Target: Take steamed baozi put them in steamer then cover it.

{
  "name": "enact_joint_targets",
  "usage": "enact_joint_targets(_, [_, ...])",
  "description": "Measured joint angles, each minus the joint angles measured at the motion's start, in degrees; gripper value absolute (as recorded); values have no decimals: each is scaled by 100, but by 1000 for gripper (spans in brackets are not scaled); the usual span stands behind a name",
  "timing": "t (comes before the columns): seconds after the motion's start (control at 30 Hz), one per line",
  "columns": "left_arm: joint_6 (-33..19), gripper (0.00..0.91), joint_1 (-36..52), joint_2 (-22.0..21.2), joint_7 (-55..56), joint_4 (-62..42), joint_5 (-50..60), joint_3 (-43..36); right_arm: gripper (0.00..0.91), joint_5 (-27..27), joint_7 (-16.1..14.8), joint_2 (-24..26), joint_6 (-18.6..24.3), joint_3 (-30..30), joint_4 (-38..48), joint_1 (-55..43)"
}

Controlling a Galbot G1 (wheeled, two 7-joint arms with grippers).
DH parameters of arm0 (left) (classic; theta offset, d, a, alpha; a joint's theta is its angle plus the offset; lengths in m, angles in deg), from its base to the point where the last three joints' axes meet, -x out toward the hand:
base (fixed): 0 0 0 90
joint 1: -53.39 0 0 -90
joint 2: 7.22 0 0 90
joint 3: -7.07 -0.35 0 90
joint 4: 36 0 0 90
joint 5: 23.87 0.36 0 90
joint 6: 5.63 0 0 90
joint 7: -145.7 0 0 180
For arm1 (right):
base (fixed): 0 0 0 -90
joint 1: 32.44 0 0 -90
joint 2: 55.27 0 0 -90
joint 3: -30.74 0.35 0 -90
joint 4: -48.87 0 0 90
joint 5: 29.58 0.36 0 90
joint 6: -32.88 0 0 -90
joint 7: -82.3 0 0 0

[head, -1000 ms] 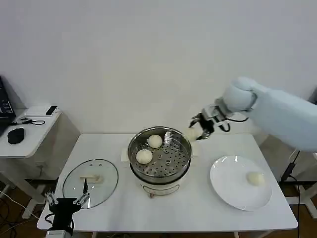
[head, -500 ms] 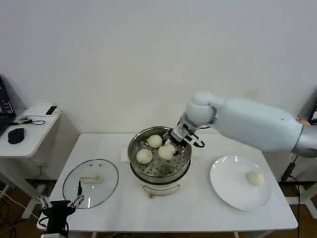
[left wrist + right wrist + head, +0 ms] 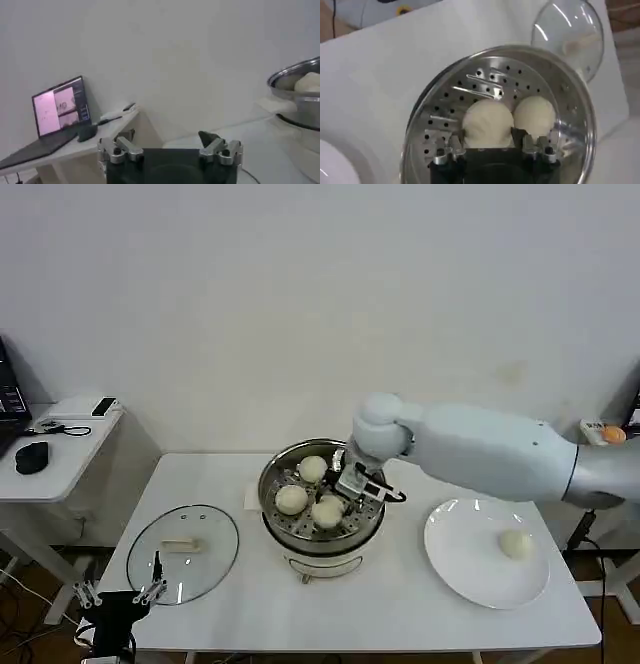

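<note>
Your right gripper (image 3: 338,500) dropped deeper into the steamer (image 3: 322,496), fingers clamped on a baozi (image 3: 487,122) (two others sat beside it); left gripper (image 3: 118,596) spread open, parked well above table height.

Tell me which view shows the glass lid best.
Head view: the whole cover lies flat on the table, left of the steamer, bar handle visible. The right wrist view catches most of it beyond the steamer rim. The left wrist view gives no clear sight of it.
</note>
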Motion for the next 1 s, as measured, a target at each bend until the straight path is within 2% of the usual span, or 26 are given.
enact_joint_targets(0.3, [-2,907,19,0,1,-23,-2,-12,655,-195,4,-23,142,-50,-27,85])
enact_joint_targets(0.33, [-3,907,19,1,1,-25,-3,-12,887,-207,5,-22,151,-52,-27,85])
enact_joint_targets(0.37, [-4,907,20,1,1,-28,-4,-12,907,-212,14,-21,170,-54,-24,87])
enact_joint_targets(0.73, [2,907,39,38,-27,-34,33,-55,907,-278,220,70,224,78,-3,55])
enact_joint_targets(1.0, [34,907,100,134,-44,-18,10,-129,907,-199,335,324,70,330,69,-100])
